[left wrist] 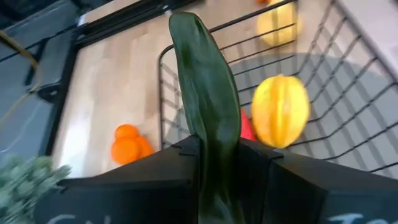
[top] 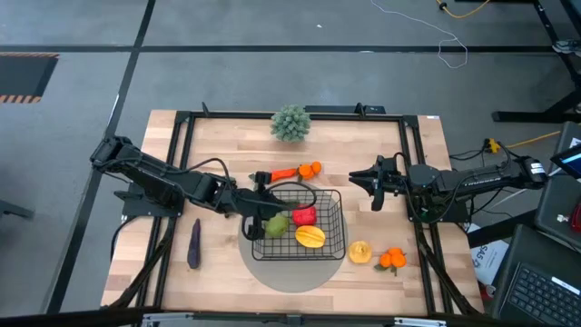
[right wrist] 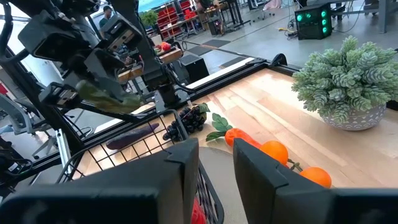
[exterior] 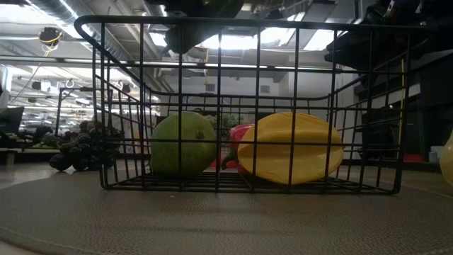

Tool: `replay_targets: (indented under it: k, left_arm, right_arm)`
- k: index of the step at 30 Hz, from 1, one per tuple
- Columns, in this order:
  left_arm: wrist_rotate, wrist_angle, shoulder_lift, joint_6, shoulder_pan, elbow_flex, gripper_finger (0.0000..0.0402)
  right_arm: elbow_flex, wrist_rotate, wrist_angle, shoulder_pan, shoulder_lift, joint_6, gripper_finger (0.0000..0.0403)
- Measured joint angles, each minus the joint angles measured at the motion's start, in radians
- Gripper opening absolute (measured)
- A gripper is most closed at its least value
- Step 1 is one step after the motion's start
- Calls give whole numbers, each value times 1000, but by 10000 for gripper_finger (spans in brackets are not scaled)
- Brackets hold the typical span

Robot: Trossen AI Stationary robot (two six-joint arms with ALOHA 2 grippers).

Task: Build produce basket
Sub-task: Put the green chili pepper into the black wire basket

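The black wire basket point(top: 338, 238) stands on a grey round mat point(top: 290, 272). Inside lie a green pear point(top: 277, 223), a red pepper point(top: 304, 215) and a yellow fruit point(top: 310, 237). My left gripper point(top: 247, 205) hovers over the basket's left rim, shut on a dark green cucumber point(left wrist: 208, 93). Dark grapes point(right wrist: 186, 118) lie on the table left of the basket, a carrot point(top: 286, 173) and an orange point(top: 311, 168) farther back. A purple eggplant point(top: 193, 243) lies left of the mat; a lemon point(top: 360, 252) and oranges point(top: 392, 259) lie to its right. My right gripper point(top: 367, 187) is open, right of the basket, holding nothing. My left gripper pinches the cucumber between its two fingers at the cucumber's near end point(left wrist: 217, 155). The cucumber lies along the fingers and sticks out past them over the basket. It is lifted clear of table and basket, and the right wrist view shows it tipped slightly down point(right wrist: 115, 99).
A spiky grey-green plant in a pot point(top: 290, 123) stands near the table's far edge. A black frame point(top: 182, 163) borders the wooden top. Bare wood shows between the plant and the basket and around the eggplant.
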Motion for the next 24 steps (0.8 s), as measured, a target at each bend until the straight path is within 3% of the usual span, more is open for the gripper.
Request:
replay_targets:
  k: [10, 18, 24]
  left_arm:
    - [117, 62, 4, 39, 0, 0, 39]
    - [282, 344, 98, 192, 49, 0, 39]
    - [363, 445, 163, 182, 98, 0, 39]
  right_arm:
    - [0, 0, 0, 0, 0, 0, 97]
    - [0, 18, 0, 0, 0, 2, 97]
    - [0, 18, 1, 0, 0, 5, 97]
